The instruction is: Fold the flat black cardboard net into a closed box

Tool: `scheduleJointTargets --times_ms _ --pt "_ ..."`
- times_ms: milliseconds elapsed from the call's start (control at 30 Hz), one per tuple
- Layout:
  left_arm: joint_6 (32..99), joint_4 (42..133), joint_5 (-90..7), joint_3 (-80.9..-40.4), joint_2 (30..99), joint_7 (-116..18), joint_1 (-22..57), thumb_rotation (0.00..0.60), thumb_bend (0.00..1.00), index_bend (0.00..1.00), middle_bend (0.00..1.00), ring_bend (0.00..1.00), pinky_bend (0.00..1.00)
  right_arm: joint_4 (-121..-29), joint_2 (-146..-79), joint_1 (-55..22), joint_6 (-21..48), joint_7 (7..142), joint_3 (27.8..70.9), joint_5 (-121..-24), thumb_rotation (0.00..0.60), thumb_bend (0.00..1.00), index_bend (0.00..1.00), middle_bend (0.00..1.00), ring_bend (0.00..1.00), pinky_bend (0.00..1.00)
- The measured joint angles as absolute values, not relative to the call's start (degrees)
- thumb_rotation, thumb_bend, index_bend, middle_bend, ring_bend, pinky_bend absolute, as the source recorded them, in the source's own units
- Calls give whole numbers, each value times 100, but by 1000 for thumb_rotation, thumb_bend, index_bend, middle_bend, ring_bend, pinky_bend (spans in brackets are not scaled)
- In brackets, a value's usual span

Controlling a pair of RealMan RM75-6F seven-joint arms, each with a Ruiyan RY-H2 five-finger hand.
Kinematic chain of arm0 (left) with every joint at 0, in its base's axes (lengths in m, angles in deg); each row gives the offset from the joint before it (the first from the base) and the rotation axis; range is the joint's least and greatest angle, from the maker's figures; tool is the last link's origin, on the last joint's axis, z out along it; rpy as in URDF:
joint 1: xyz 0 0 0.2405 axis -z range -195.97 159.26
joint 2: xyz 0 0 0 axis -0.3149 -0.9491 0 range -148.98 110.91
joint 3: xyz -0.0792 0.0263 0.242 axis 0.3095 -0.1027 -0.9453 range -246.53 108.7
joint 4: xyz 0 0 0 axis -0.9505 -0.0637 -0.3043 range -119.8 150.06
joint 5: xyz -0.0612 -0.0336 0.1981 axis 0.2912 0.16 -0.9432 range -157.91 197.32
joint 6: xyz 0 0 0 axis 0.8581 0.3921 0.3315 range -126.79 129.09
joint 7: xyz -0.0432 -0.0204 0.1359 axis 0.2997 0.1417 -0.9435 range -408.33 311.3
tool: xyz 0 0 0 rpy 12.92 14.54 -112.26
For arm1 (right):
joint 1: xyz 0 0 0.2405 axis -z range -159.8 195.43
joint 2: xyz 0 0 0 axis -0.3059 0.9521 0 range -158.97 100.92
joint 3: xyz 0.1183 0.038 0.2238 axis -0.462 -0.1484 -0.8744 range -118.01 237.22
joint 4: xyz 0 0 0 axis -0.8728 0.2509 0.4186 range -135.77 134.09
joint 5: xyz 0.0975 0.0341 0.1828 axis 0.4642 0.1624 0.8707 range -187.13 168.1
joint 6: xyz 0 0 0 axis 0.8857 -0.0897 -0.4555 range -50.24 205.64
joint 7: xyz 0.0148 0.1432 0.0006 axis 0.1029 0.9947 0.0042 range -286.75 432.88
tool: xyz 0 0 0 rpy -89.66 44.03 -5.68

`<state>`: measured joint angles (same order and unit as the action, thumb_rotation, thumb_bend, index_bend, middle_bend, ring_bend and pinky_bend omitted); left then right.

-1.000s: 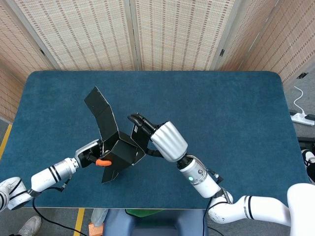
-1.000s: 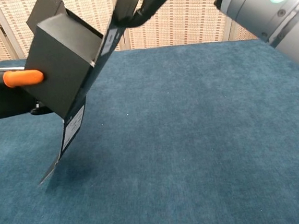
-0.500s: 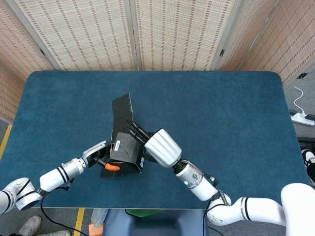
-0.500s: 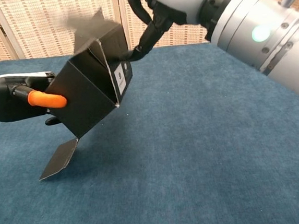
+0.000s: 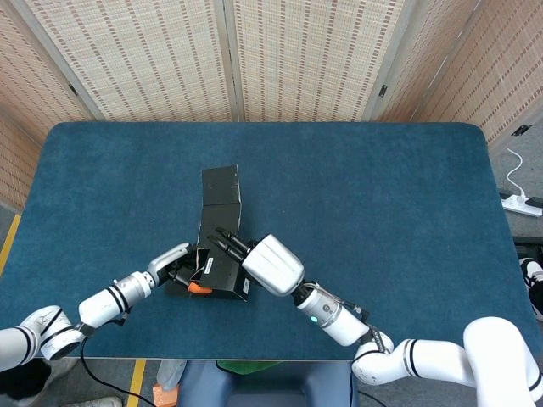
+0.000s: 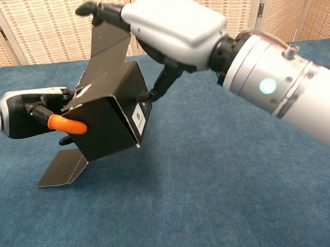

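Your black box point(image 6: 104, 120) is half folded and held up just above the blue bench point(image 6: 229, 199), near your side of it. Your left hand point(image 6: 31, 115) holds the box from the side, with its orange-tipped fingers point(image 6: 67, 124) closed on one wall. Your right hand point(image 6: 162, 25) lies over the top, and its dark fingers point(image 5: 229, 242) press on the tall flap point(image 6: 109, 47). One small flap point(image 6: 62, 168) hangs open at the bottom. If you push too hard from the top, the walls could pop open again, or the box could slip out of your left hand.
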<state>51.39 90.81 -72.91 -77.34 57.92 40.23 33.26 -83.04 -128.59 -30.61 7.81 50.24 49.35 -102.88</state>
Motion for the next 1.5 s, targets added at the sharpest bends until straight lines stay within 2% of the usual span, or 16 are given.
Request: scheduleJointTargets --times_ms 433,700,1133,1300,1500 --pt "4783 8722 -6751 -7527 6459 1423 3076 600 161 313 296 530 740 -6887 -13555 -3048 735 5087 5437 -10735 600 8 2 196 755 1000" --pt "4221 8660 -6264 -7315 6747 309 3015 600 162 254 261 530 731 -6105 -13997 -3009 698 5194 5661 -10929 600 11 20 205 759 1000" --pt "3917 8838 -5932 -6990 6736 -271 2940 600 165 181 228 530 727 -5666 -14276 -3186 882 5256 5560 -10940 600 17 55 231 763 1000" --pt "3861 8902 -5935 -6912 6690 -322 2907 600 164 151 205 524 722 -5687 -14283 -3275 1036 5165 5512 -10905 600 92 100 265 765 1000" --pt "3808 8930 -5996 -6881 6650 -255 2889 600 164 120 178 518 714 -5747 -14230 -3286 1105 5116 5533 -10882 600 114 148 293 766 1000"
